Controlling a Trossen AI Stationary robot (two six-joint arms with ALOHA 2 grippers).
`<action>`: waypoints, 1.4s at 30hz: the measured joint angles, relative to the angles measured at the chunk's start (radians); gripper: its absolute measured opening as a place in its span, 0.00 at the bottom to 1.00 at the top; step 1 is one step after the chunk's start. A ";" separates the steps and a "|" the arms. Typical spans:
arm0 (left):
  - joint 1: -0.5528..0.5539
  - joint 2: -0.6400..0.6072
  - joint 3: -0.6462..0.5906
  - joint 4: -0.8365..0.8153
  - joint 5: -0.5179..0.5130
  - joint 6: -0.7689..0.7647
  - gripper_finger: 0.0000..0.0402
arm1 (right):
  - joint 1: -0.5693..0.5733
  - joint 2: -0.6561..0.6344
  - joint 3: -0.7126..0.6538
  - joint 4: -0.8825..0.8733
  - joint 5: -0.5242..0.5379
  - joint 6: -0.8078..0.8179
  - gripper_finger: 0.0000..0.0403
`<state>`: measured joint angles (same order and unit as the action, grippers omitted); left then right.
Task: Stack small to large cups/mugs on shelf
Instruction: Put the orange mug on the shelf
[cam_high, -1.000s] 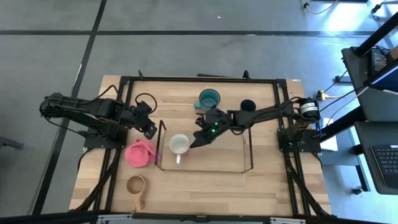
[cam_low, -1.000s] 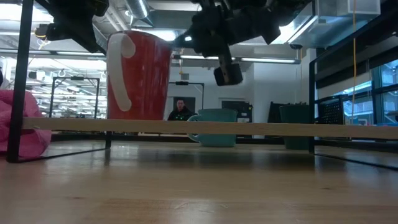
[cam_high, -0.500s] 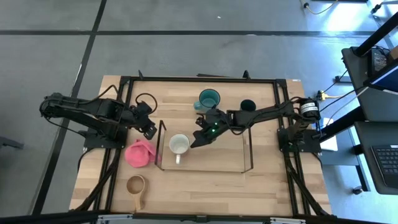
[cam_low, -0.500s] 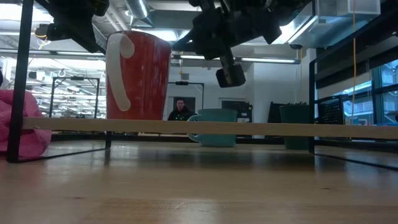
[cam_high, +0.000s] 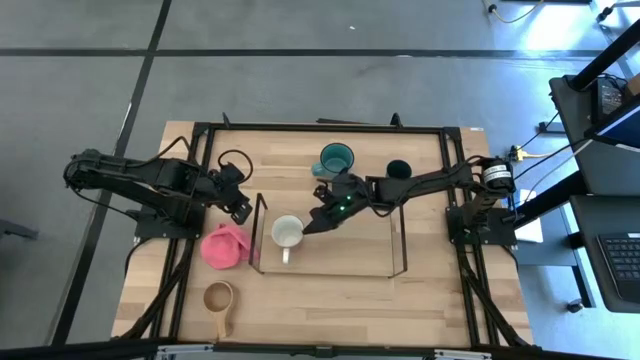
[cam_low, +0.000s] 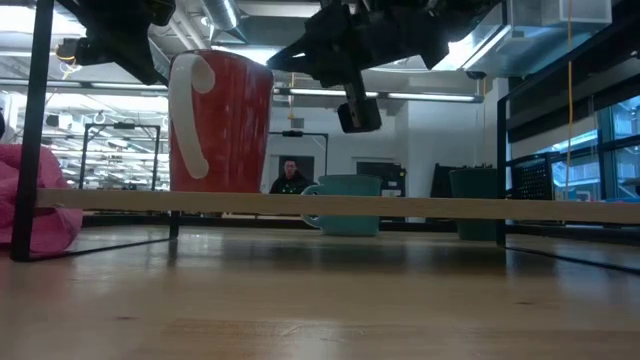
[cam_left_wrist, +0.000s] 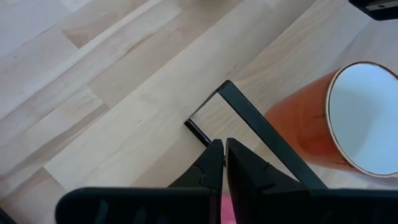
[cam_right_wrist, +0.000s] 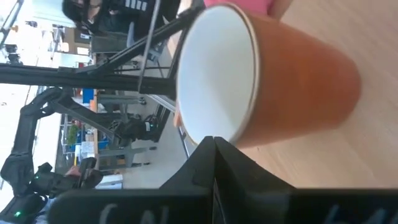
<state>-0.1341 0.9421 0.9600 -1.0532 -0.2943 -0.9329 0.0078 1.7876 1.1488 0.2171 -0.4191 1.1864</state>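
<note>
The white-rimmed mug (cam_high: 288, 233) with its orange-brown side (cam_right_wrist: 298, 81) stands upright on the left part of the black wire shelf (cam_high: 396, 240), on the shelf's board (cam_low: 420, 207). My right gripper (cam_high: 308, 227) is shut and hovers just right of the mug, above the board (cam_low: 358, 115), touching the mug. My left gripper (cam_high: 240, 212) is shut and empty by the shelf's left end frame (cam_left_wrist: 261, 134). The teal mug (cam_high: 336, 158) and the dark green cup (cam_high: 399, 169) stand on the table behind the shelf. The wooden long-handled cup (cam_high: 218, 297) lies at the front left.
A pink lumpy item (cam_high: 225, 245) lies on the table just left of the shelf, under my left gripper. The black metal frame (cam_high: 320, 128) edges the table. A person shows far behind in the low view (cam_low: 290, 178).
My right gripper has shifted slightly beside the mug and ends a little nearer to it and a little higher. It stays shut.
</note>
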 joint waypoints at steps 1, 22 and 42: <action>0.000 0.000 0.000 0.001 0.000 0.000 0.03 | -0.003 -0.001 0.000 0.005 0.000 -0.011 0.02; 0.018 0.013 0.093 0.367 -0.019 0.254 0.03 | -0.075 -0.136 0.236 -0.266 0.122 -0.406 0.02; 0.147 0.443 0.322 0.424 0.367 0.593 0.03 | -0.084 -0.339 0.365 -0.723 0.583 -0.504 0.02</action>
<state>0.0130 1.3855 1.2816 -0.6291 0.0729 -0.3403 -0.0757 1.4491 1.5139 -0.5064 0.1637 0.6825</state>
